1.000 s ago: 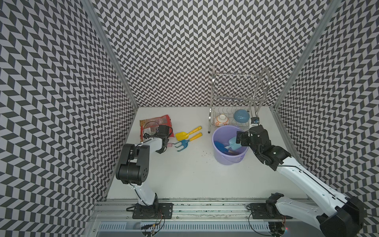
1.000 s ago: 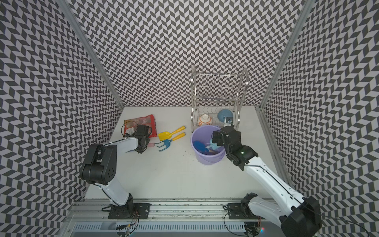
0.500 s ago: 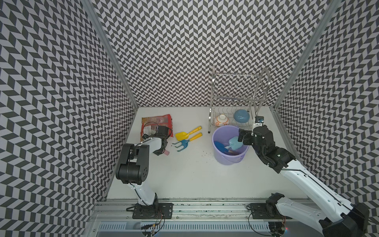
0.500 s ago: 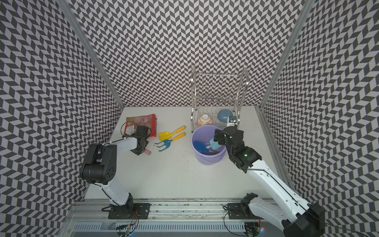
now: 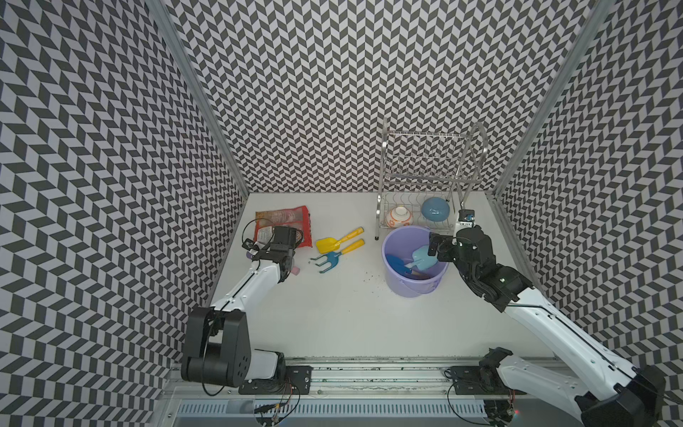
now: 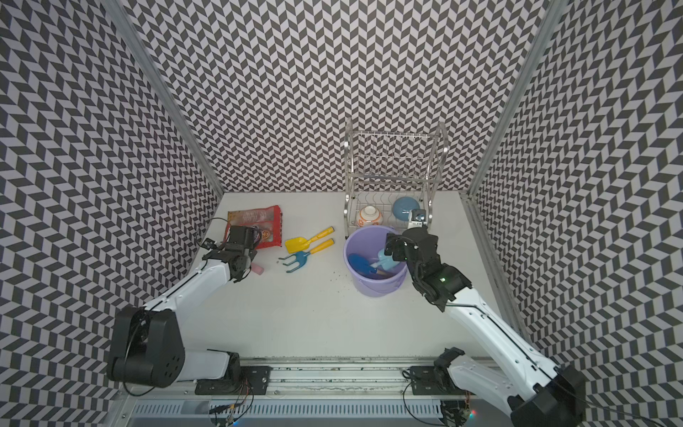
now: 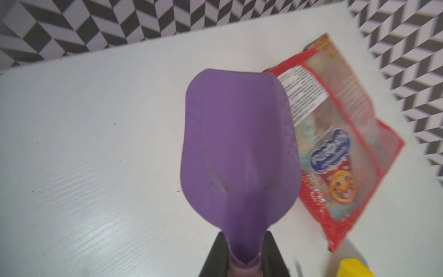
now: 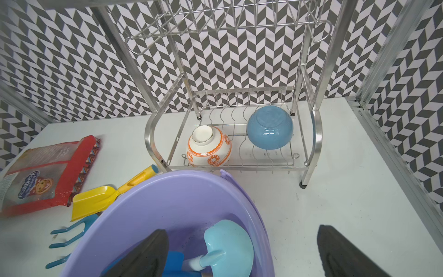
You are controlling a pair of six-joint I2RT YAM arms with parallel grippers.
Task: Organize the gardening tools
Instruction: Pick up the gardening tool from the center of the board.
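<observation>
Left tool (image 7: 244, 254) clamped on purple plastic scoop (image 7: 239, 148), grasp apparently made; right tool (image 8: 244, 254) gapes over lavender plastic bucket (image 8: 182, 191); next: lift scoop, carry it there.

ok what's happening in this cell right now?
The left gripper is shut on the handle of the purple scoop, beside the red snack bag. The right gripper is open at the rim of the lavender bucket, holding nothing. The bucket already contains the light blue spade and the dark blue trowel. The yellow scoop and the blue fork lie on the table between bag and bucket.
</observation>
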